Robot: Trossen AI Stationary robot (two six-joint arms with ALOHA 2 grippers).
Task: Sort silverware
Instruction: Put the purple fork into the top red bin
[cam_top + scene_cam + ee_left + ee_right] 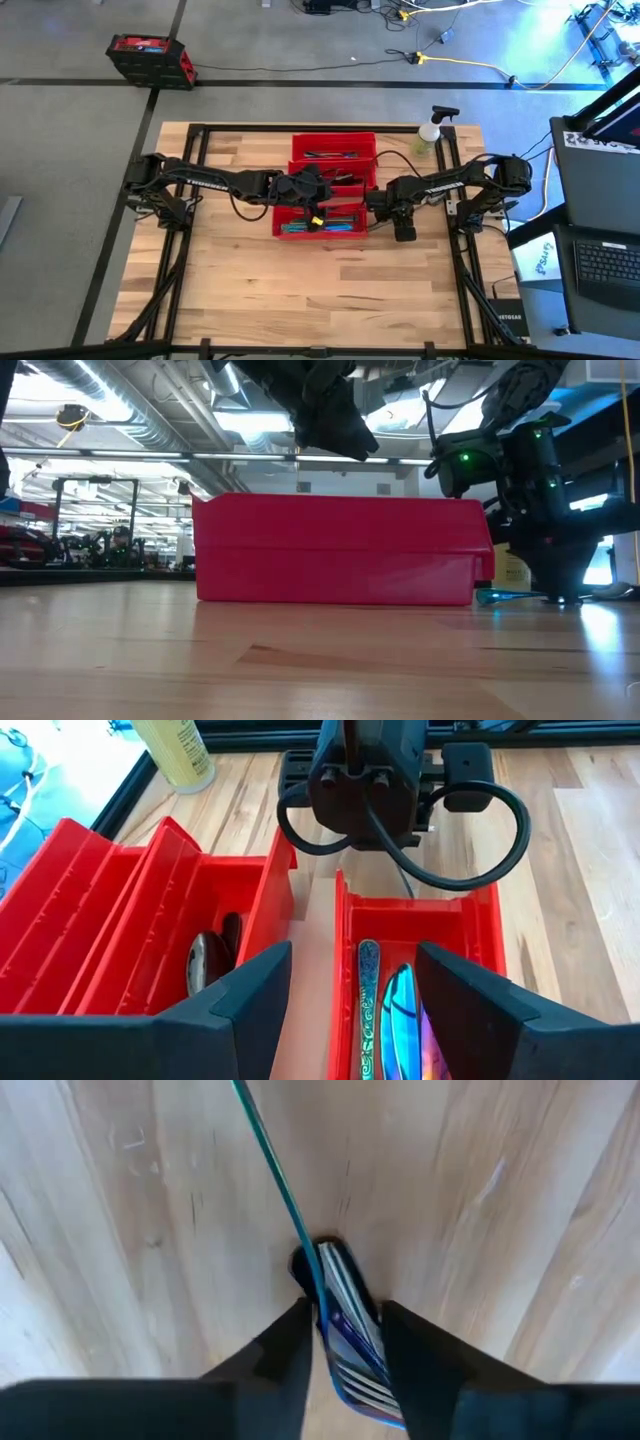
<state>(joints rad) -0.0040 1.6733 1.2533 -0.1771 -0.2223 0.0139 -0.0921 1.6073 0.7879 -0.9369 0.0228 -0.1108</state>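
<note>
Three red bins (333,150) (337,181) (320,222) stand side by side at the table's middle, with silverware in them. Iridescent pieces (400,1010) lie in the near bin and dark spoons (205,960) in the one behind it. My left gripper (355,1010) hovers open above the bins (318,205) with nothing between its fingers. An iridescent fork (345,1330) lies on the wood just right of the near bin, its teal handle (505,597) pointing toward the bin. My right gripper (345,1350) (405,232) points down and is closing on the fork. My right gripper has the fork's head (350,1335), at the tines, between its two fingers (290,1350). It comes from above, pointing down, with the fingers lying across the fork. The fork looks tipped on its edge, and its slim handle (275,1170) runs along the tabletop.
A clear spray bottle (430,135) stands at the far right of the table, behind the right arm. Bare wood lies in front of the bins (300,290). A red-and-black case (150,58) sits on the floor beyond the table.
</note>
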